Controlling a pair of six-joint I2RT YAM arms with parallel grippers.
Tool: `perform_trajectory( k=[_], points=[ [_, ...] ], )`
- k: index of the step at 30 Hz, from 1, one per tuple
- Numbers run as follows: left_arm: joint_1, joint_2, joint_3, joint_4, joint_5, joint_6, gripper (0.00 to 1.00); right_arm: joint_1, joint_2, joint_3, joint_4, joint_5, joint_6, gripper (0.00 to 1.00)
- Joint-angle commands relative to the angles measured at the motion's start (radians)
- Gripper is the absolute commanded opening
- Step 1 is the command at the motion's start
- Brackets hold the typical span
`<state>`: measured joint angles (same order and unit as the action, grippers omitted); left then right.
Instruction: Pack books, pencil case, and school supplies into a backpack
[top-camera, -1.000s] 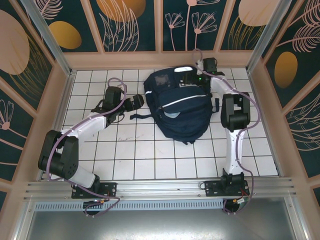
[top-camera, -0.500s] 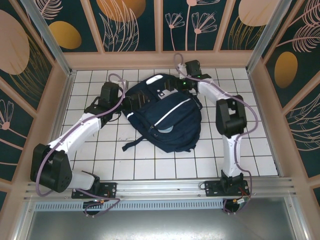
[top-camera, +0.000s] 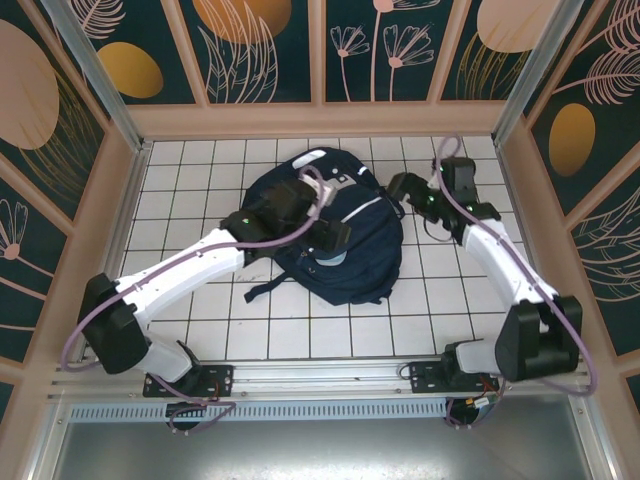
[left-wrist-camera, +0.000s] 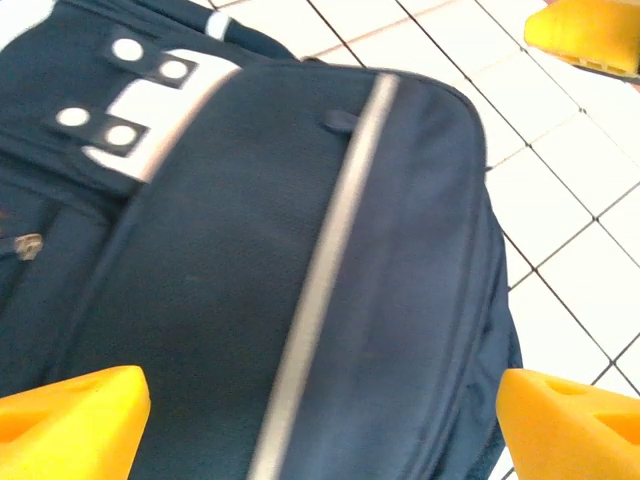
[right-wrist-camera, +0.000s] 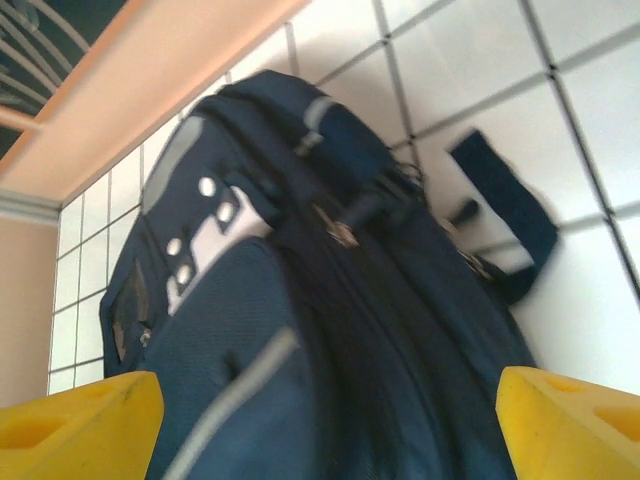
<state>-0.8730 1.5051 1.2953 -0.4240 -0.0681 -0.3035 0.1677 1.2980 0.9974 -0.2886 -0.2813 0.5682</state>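
Backpack (top-camera: 365, 255) of dark navy fabric lies flat on the white tiled worktop (top-camera: 480, 300), at the middle of its width and nearer the far edge than the near one. Front panel faces up. White reflective stripe (top-camera: 365, 207) crosses the panel on a slant. One black strap (top-camera: 265, 289) trails over the tiles from the bag's near-left side.

Left gripper (top-camera: 335, 237) is over the front panel, its arm crossing the bag's left half. In the left wrist view its claw (left-wrist-camera: 320, 430) is spread wide, one yellow fingertip (left-wrist-camera: 70, 415) at each lower corner, with the stripe (left-wrist-camera: 320, 270) and navy fabric between them. Whether the tips touch the fabric cannot be told. A pale patch with round snaps (left-wrist-camera: 150, 100) sits towards the bag's top end.

Right gripper (top-camera: 398, 188) is just beside the bag's far-right corner, above the tiles. In the right wrist view its claw (right-wrist-camera: 320, 430) is likewise spread, pinching nothing. That view faces the bag's zipped top end (right-wrist-camera: 340, 225), with a second strap (right-wrist-camera: 500, 215) lying on the tiles beside it.
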Motion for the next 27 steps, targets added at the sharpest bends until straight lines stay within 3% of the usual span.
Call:
perform_trajectory(
  k=[1, 6, 11, 16, 21, 27],
  points=[
    [-0.080, 0.073, 0.080, -0.138, -0.135, 0.063, 0.90, -0.019, -0.109, -0.061, -0.040, -0.005, 0.100, 0.87],
    [-0.166, 0.192, 0.177, -0.195, -0.239, 0.090, 0.93, -0.027, -0.222, -0.132, -0.085, 0.009, 0.128, 0.87],
    [-0.173, 0.309, 0.243, -0.224, -0.317, 0.097, 0.97, -0.057, -0.324, -0.204, -0.094, 0.018, 0.181, 0.87],
    [-0.173, 0.406, 0.321, -0.232, -0.392, 0.112, 0.92, -0.070, -0.386, -0.273, -0.062, -0.052, 0.226, 0.87],
    [-0.172, 0.457, 0.408, -0.247, -0.552, 0.102, 0.77, -0.063, -0.418, -0.327, -0.014, -0.163, 0.260, 0.85],
    [-0.168, 0.451, 0.447, -0.240, -0.595, 0.107, 0.50, 0.020, -0.424, -0.385, 0.060, -0.237, 0.303, 0.72]
  ],
)
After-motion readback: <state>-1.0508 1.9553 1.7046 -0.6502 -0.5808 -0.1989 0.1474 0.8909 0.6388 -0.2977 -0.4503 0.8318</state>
